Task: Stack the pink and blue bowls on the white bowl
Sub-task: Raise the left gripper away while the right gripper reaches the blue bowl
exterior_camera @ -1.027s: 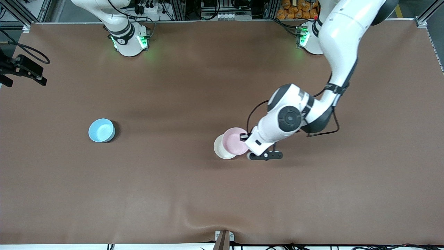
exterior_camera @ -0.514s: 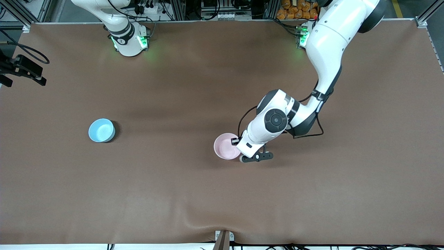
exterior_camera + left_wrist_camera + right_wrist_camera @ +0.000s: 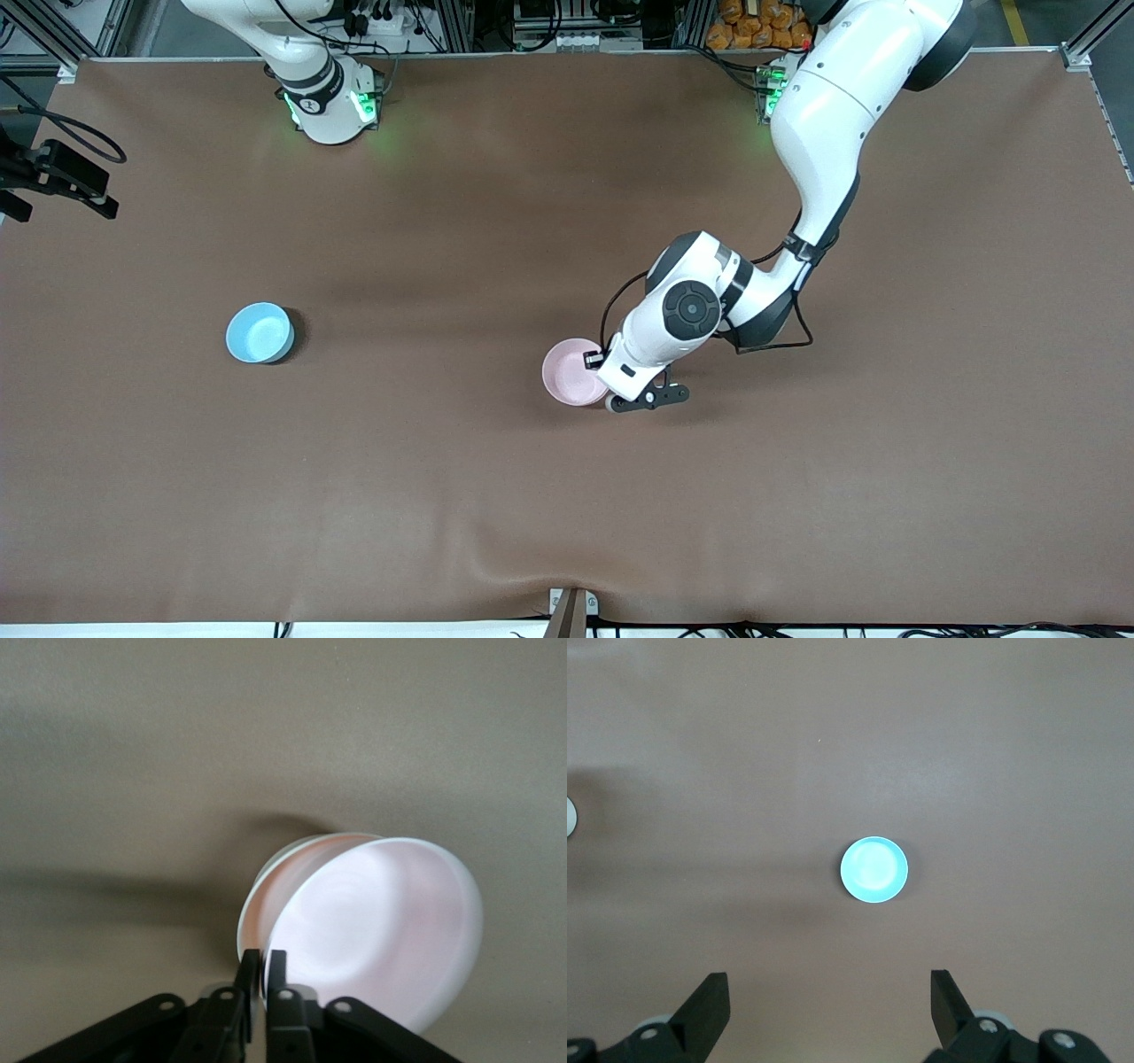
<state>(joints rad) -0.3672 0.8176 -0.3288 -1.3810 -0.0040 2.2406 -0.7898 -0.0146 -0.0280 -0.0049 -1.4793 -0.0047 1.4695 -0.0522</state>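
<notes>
Left gripper (image 3: 263, 967) pinches pink bowl (image 3: 571, 383) rim, nested in white bowl (image 3: 266, 890). Blue bowl (image 3: 260, 332) well apart. Right gripper (image 3: 828, 1005) spread.

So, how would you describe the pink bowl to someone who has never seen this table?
On the brown table, look where the left arm reaches down near the middle. The left gripper has its fingers shut on the rim of the pink bowl, which sits in the white bowl. The blue bowl stands alone toward the right arm's end.
</notes>
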